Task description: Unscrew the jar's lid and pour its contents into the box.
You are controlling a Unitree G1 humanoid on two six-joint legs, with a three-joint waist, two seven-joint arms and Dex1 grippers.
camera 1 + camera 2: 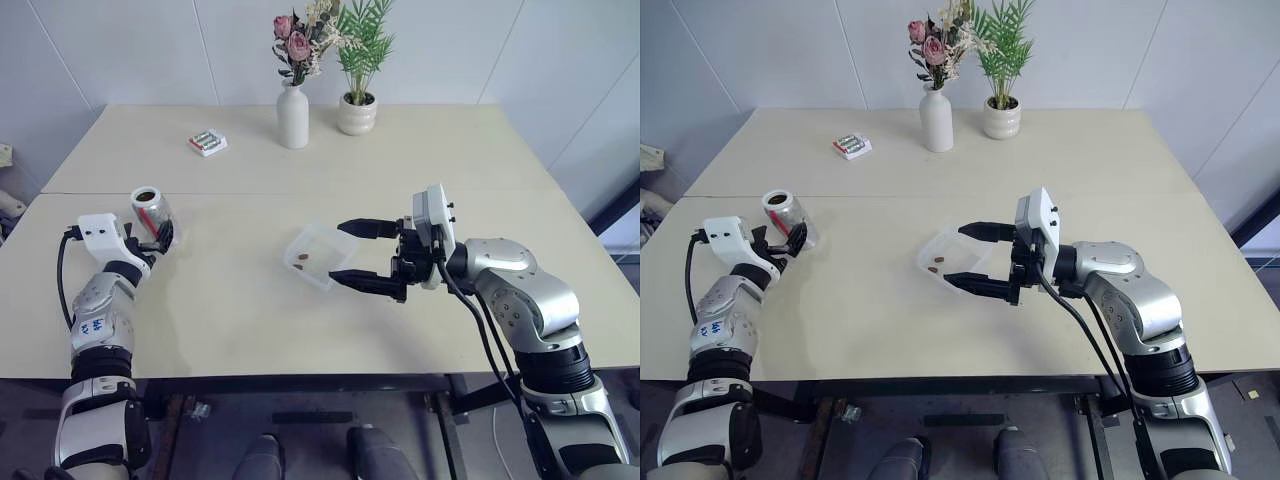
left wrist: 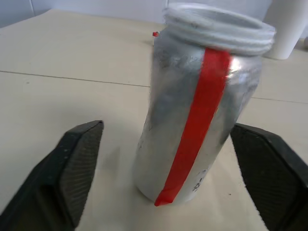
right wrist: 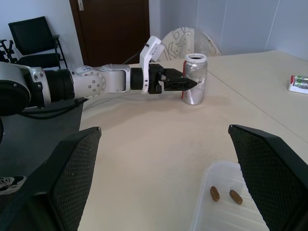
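Pouring looks done — jar set down, open, at the table's left.

The jar (image 1: 151,213) stands between the spread fingers of the left gripper (image 1: 160,240), unclamped. Brown bits (image 3: 223,195) lie in the box (image 1: 318,256); right gripper (image 1: 368,256) hovers wide apart beside it — next, I judge, the left arm backs away without tipping the jar.

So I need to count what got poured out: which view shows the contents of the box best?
The right wrist view: two brown bits lie close up in the clear box. Both eye views show them as small specks in the box; the left wrist view looks at the jar.
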